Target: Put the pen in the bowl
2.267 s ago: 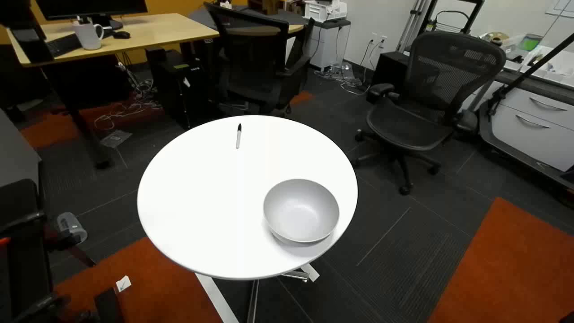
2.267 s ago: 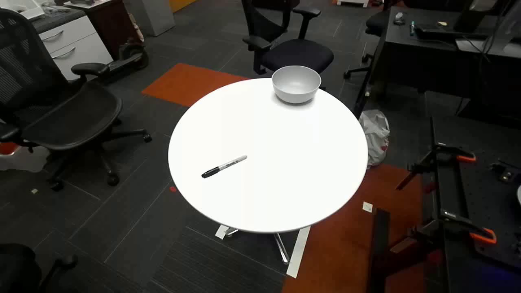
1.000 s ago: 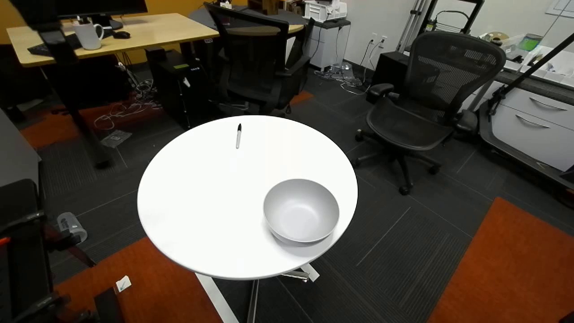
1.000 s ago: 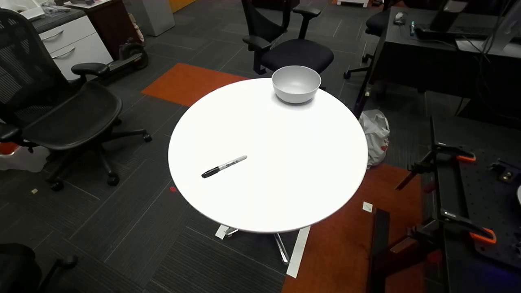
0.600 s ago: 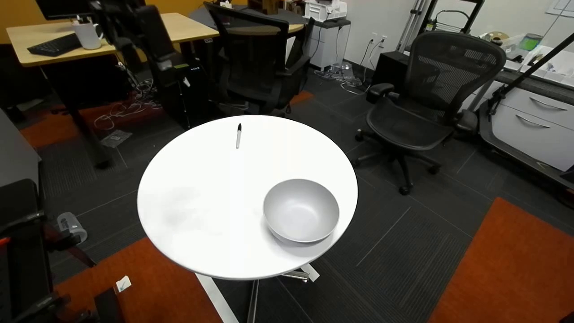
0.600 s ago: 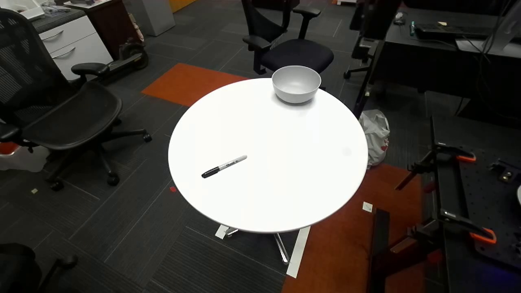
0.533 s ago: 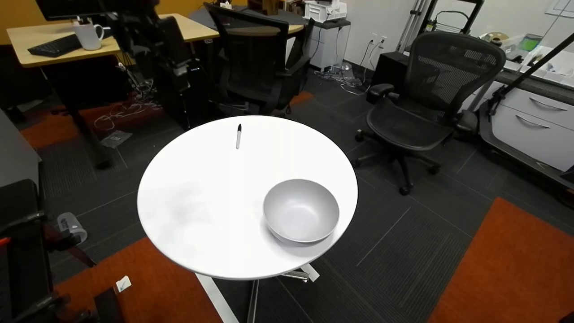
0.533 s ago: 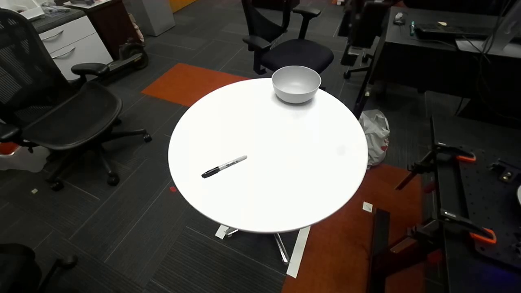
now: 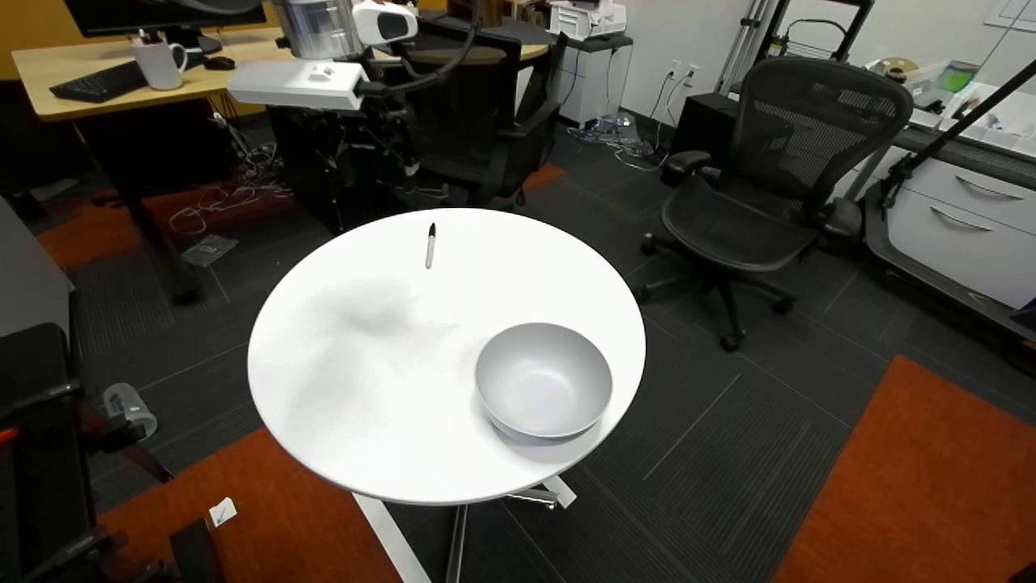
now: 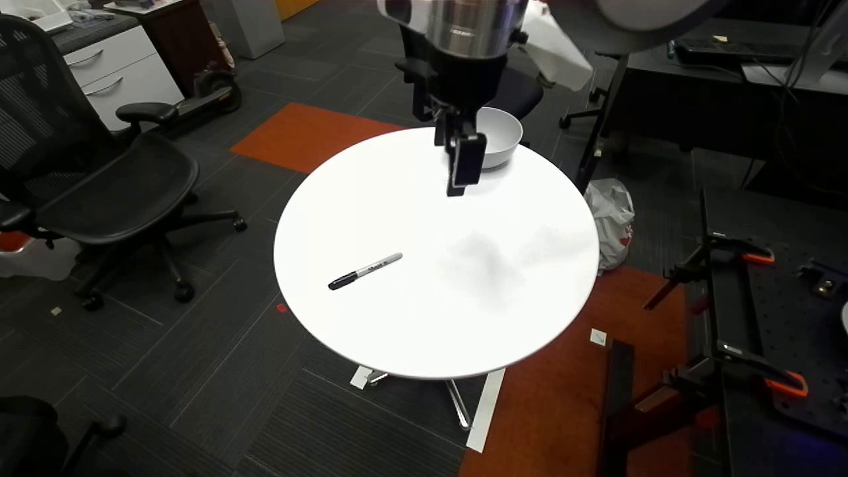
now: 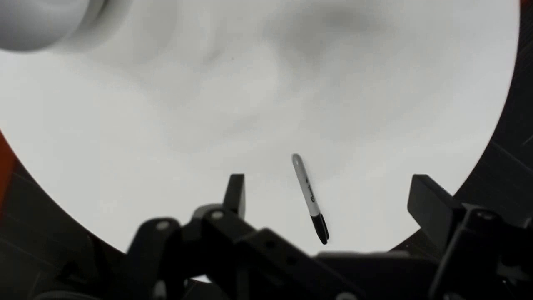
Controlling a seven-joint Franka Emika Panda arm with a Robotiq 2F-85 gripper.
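Observation:
The pen, a marker with a pale grey barrel and black cap, lies flat on the white round table in both exterior views (image 9: 430, 246) (image 10: 365, 271). It also shows in the wrist view (image 11: 309, 193), between my finger sides but well below them. The grey bowl (image 9: 543, 380) stands upright near the table's edge. It is partly hidden behind my gripper in an exterior view (image 10: 500, 136) and cut off at the wrist view's top left corner (image 11: 37, 25). My gripper (image 11: 327, 183) is open and empty, held above the table (image 10: 460, 187). It is dark and hard to make out in an exterior view (image 9: 368, 170).
The round table (image 9: 348, 437) has a bare white top apart from pen and bowl. Office chairs (image 9: 809, 162) stand around it. A wooden desk (image 9: 275, 61) with a mug (image 9: 159, 65) is behind. A black bench with clamps (image 10: 762, 318) stands beside the table.
My arm has come in over the table from the side, and its shadow now falls on the tabletop. The pen and the bowl have not moved.

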